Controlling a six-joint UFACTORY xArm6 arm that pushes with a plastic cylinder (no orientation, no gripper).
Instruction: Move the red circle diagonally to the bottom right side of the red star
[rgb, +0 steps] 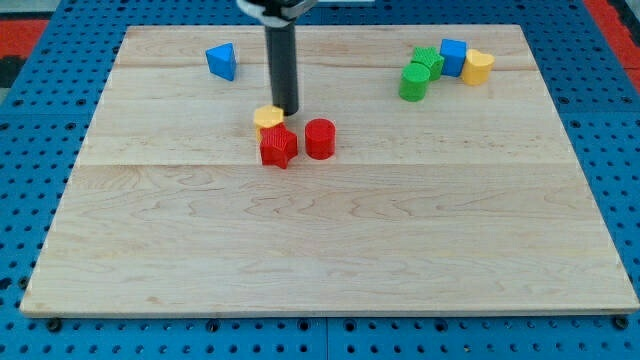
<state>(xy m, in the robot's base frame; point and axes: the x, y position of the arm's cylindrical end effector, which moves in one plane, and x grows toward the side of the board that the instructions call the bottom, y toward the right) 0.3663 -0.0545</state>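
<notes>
The red circle (320, 138) sits near the middle of the wooden board (330, 250), just to the view's right of the red star (278, 147) and a touch higher, the 2 close together, nearly touching or with only a thin gap; I cannot tell which. It looks like a short, stiff plastic cylinder, light enough to slide easily on the smooth wood, and its round wall will likely let it roll off a push that is not aimed through its centre. There is nothing to take hold of it with: the arm ends in a plain rod, no pincer to open or close, so the block can only be shoved. My tip (287, 110) stands above the star, right beside a small yellow block (267, 118) that touches the star's top edge, and up-left of the circle. To send the circle toward the view's bottom, I judge the contact should fall on its upper side, squarely centred, keeping clear of the star. Farther off, a blue triangle (222, 61) lies at the upper left, and 4 blocks cluster at the upper right: 2 green blocks (419, 74), a blue cube (453, 56) and a yellow block (477, 67).
</notes>
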